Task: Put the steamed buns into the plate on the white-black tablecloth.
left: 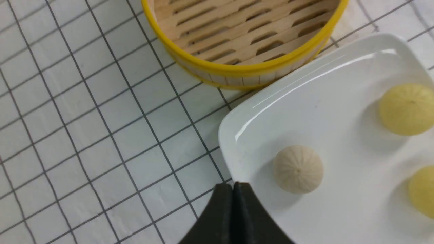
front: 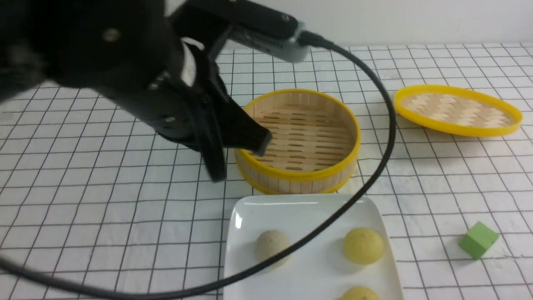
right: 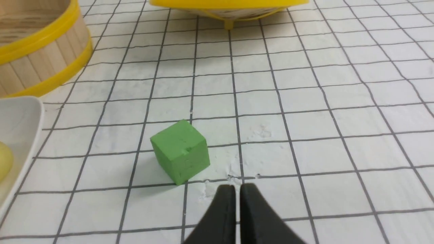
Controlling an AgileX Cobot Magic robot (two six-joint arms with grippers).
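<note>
Three steamed buns lie in the white square plate (front: 250,212) on the white-black tablecloth (front: 104,200): a beige-white one (front: 272,246), a pale yellow one (front: 363,246) and another yellow one (front: 360,293) cut off by the frame's edge. The left wrist view shows the plate (left: 322,112), the beige bun (left: 298,169) and both yellow buns (left: 407,109) (left: 423,191). My left gripper (front: 250,143) (left: 233,185) is shut and empty. It hovers high over the table. My right gripper (right: 237,187) is shut and empty, low over the cloth.
The empty bamboo steamer (front: 300,177) (left: 237,69) (right: 40,51) stands just behind the plate. Its woven lid (front: 458,110) (right: 227,5) lies at the back right. A green cube (front: 478,239) (right: 179,150) sits right of the plate, close to my right gripper. A black cable (front: 387,125) loops over the plate.
</note>
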